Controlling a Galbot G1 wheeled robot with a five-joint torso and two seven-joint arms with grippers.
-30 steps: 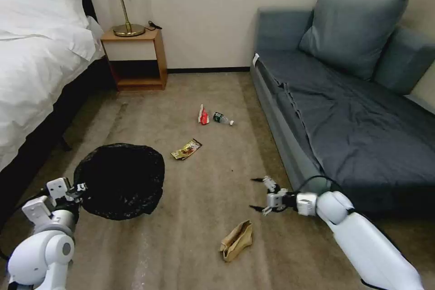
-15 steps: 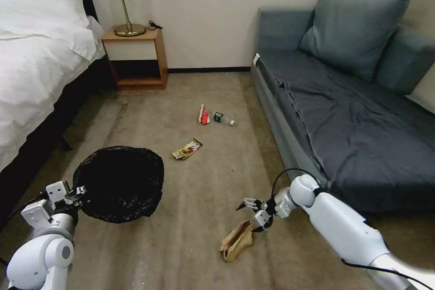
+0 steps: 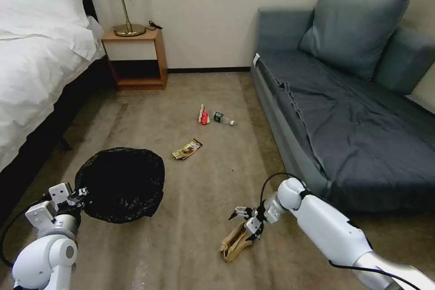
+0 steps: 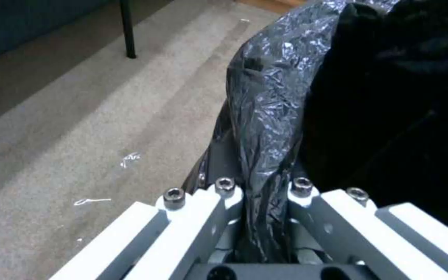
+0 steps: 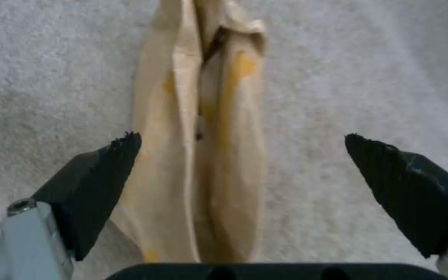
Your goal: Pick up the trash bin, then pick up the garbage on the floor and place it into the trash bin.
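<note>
Right gripper [image 3: 247, 224] low over the carpet [image 3: 199, 181], jaws spread wide and straddling the crumpled brown paper bag [image 3: 235, 241], pads not yet touching it. The bag lies flat, well apart from the trash bin [image 3: 120, 183] toward the sofa [image 3: 344, 113]. Left gripper [image 3: 74, 194] clamped on the bin's black liner at the rim nearest the robot. Snack wrapper [image 3: 186, 149] just beyond the bin; red-and-white packet [image 3: 203, 115] and bottle [image 3: 223, 118] farther from it. Judgement: the bag is light, soft and will crush; best pinched across its raised centre fold, where the paper bunches.
</note>
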